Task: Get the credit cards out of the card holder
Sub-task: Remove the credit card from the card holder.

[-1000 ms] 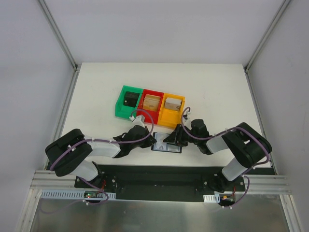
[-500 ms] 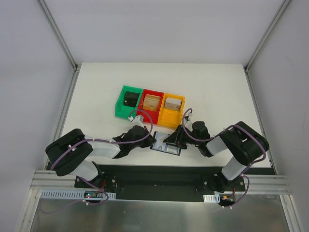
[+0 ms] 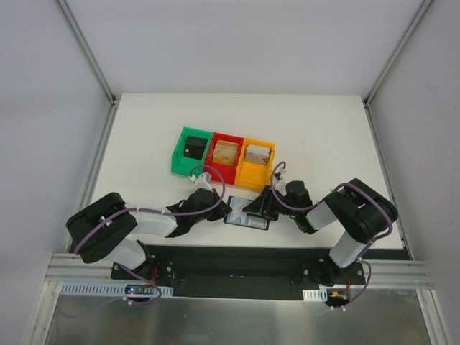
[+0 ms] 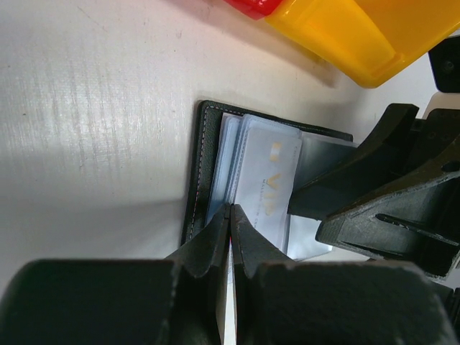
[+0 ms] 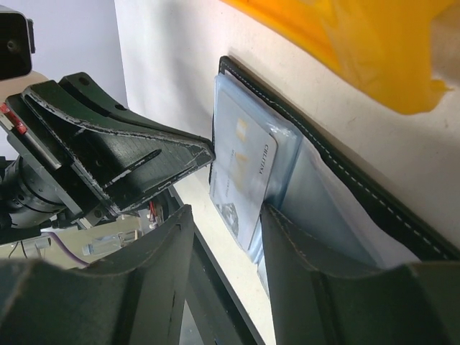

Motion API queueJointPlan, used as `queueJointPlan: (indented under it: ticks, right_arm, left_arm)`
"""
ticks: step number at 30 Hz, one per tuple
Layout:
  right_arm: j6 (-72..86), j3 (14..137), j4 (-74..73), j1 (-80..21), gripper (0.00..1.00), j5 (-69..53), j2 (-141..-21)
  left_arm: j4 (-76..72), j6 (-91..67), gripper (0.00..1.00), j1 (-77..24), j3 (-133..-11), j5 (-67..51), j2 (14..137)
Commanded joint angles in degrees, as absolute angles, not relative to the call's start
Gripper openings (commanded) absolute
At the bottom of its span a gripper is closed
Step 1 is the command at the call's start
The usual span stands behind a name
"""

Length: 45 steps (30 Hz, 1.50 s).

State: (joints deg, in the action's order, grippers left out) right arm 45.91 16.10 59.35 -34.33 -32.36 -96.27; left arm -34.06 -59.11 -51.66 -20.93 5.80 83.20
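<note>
The black card holder [image 3: 248, 218] lies open on the table between both grippers. In the left wrist view its stitched edge [image 4: 195, 180] frames clear sleeves and a pale blue credit card [image 4: 266, 180]. My left gripper [image 4: 230, 210] is shut at the holder's near edge, with a thin white card edge between its pads; it shows in the top view [image 3: 218, 208]. My right gripper [image 5: 226, 215] is open. One of its fingers [image 5: 302, 259] rests on the sleeves beside the card [image 5: 241, 172]; the other hangs off the holder's edge. It shows in the top view [image 3: 260, 207].
Green [image 3: 188, 147], red [image 3: 225, 152] and yellow [image 3: 257, 157] bins stand in a row just behind the holder, each holding items. The yellow bin [image 4: 359, 36] is close above both grippers. The table's front edge and the arm bases lie just below.
The left arm has drawn back slightly to the left. The right gripper and the holder have barely moved.
</note>
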Motion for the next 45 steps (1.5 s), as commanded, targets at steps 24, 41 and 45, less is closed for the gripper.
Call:
queueJointPlan:
  ticks: [24,41,45]
  right_arm:
    - [46.58,17.84,63.02,-35.16,0.33,-33.22,-97.12]
    - [46.67,18.02,62.14,-35.07,0.08,-32.87,-98.09]
    - [46.5,18.28,61.0,-35.07,0.01,-32.96,-98.0]
  left_arm:
    - [-26.89,-58.62,0.0,-54.67,-21.09,1.49,86.75]
    - [-26.72,-58.27,0.0,-55.46,-20.39,2.55,84.9]
    - [-26.37,-58.18,0.0,-55.81,-20.39,3.08,84.38]
